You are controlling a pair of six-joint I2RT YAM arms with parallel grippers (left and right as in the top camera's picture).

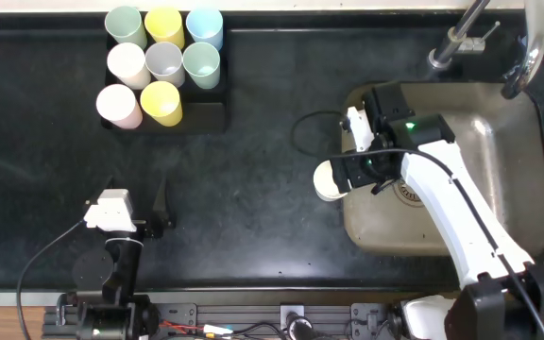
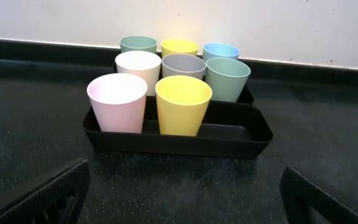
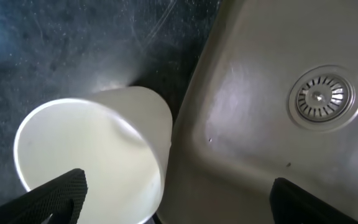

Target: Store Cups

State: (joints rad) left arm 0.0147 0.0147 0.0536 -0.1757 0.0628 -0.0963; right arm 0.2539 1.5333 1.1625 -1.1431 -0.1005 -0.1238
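One white cup, right of centre in the top view, lies near one finger of the right gripper, whose fingers are spread apart; centre it before closing.

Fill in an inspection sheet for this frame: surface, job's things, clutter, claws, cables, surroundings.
Surface: black countertop, with a steel sink set in at the right.
Job's things: black tray holding eight upright cups, one front slot free; white cup at the sink's left rim.
Clutter: nothing seen.
Claws: left claw open over bare counter, facing the tray; right claw open astride the white cup's wall.
Cables: black cable looping on the counter by the right arm; another cable near the left base.
Surroundings: tap behind the sink; pale wall.
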